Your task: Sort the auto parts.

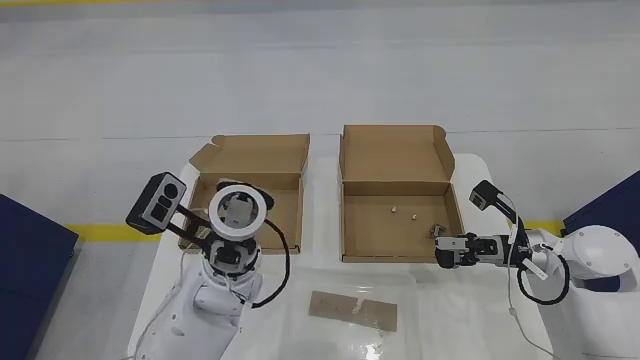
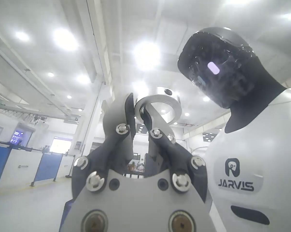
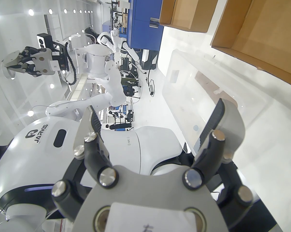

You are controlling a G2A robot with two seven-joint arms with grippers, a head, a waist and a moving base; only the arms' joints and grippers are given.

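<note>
A: Left jaws?
B: We log them clamped on the metal ring [image 2: 155, 97], one finger through its opening and one against the outer edge. The ring is held up off the bench [image 1: 321, 222]. In the top view it lies flat-on over the near half of the left box [image 1: 262, 156].
A: Right jaws?
B: They stand wide apart with nothing between them, high above the near right corner of the right box [image 1: 395, 165]. We cannot tell whether they are beyond or short of its front wall.
A: Anything close to them?
B: One small part [image 1: 437, 229] lies well below them on the box floor. Two more small parts [image 1: 394, 207] lie nearer the middle.
A: Room to move?
B: We note a narrow strip of bare bench between the two boxes. The clear tray [image 3: 176, 56] with a brown card [image 1: 352, 310] sits nearer the robot, its edge apart from both front walls.
</note>
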